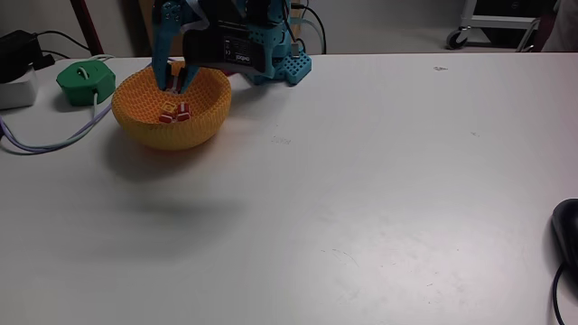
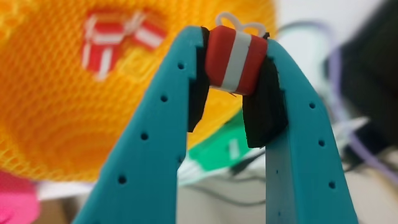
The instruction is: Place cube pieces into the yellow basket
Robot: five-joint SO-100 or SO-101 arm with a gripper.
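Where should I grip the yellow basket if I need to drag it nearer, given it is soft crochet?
Pinch the yellow basket at its rim, coming from above at the near side in the fixed view: the wall is thin, the bowl too wide to span. The gripper is holding a red cube, so release first.

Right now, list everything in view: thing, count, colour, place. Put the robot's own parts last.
Yellow basket: one, yellow-orange knit, far left of the table in the fixed view.
Cube pieces in the basket: at least two, red with white bands; the exact count is too small to tell.
Held cube piece: one, red with a white band, between the black pads.
Green round device: one, green, left of the basket.
Cables: pale purple, trailing from the green round device.
Black object: one, right edge, cut off.
Table: one, white.
Gripper: one, teal, shut on the held cube piece, over the basket.
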